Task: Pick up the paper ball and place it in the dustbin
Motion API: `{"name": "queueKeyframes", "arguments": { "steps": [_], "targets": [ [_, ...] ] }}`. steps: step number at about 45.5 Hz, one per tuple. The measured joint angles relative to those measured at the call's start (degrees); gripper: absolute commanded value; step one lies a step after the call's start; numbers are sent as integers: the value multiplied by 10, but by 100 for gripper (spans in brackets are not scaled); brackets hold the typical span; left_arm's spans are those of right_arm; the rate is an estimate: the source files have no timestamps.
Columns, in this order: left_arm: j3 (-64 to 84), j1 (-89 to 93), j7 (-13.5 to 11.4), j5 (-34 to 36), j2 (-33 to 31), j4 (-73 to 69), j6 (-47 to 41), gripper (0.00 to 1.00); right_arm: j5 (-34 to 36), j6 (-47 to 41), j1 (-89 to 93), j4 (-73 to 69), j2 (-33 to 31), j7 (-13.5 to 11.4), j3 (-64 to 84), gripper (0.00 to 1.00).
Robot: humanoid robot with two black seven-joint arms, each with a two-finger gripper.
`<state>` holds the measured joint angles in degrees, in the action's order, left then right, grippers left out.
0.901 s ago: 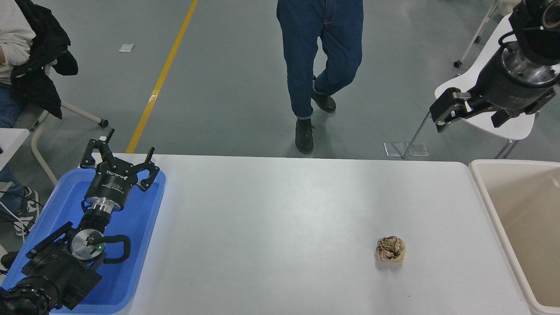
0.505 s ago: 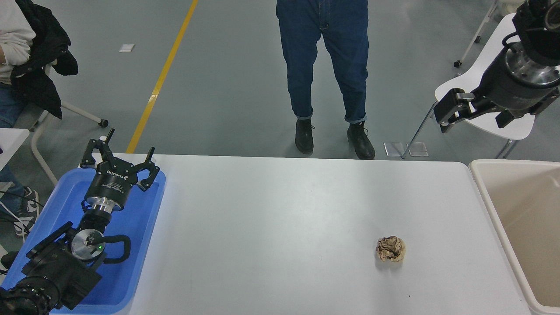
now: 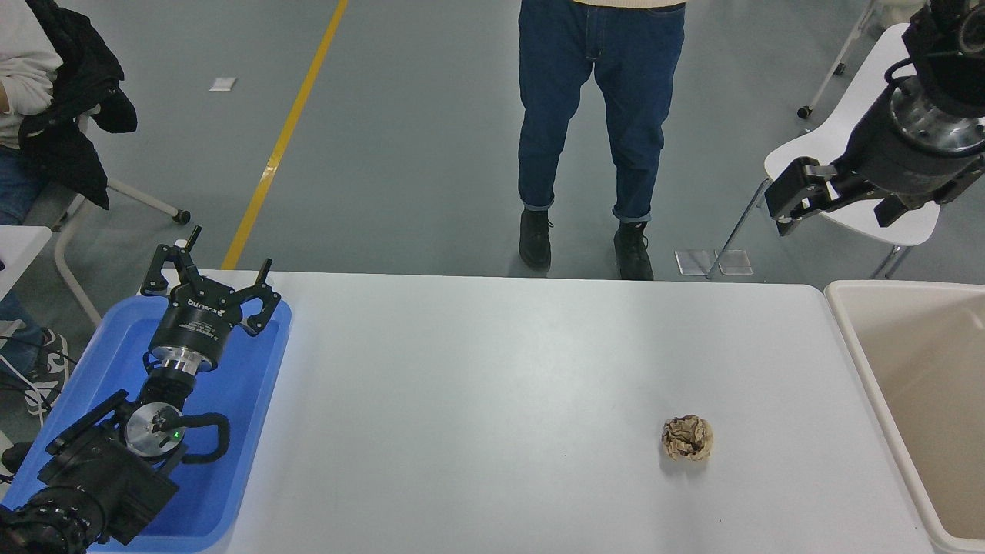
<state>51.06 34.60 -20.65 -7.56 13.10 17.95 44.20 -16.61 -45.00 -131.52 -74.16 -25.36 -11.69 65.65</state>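
1. While raised beyond the table's far right corner, at about 2 o'clock, the right gripper (image 3: 786,201) points down; whether its fingers are apart I cannot tell, and it carries nothing visible.
2. Paper ball (image 3: 687,438) lies alone on the white table (image 3: 492,385), at 5 o'clock, well apart from that gripper.
3. Dustbin (image 3: 869,369) stands at 3 o'clock, near the ball's right.
4. Left gripper (image 3: 209,275) parked at 9 o'clock over the blue tray (image 3: 246,431), fingers spread, empty.
5. Person in jeans (image 3: 600,115) stands at 12 o'clock.
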Motion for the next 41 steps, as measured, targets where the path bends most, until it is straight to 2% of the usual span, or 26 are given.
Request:
{"name": "queueKeyframes", "arguments": {
  "steps": [23,41],
  "targets": [
    [0,-1,0,0,0,0,1,100,1,0,-7,0,-3,0,12,100],
    [0,-1,0,0,1,0,0,100,30,0,-7,0,-4,0,31,100]
  ]
}}
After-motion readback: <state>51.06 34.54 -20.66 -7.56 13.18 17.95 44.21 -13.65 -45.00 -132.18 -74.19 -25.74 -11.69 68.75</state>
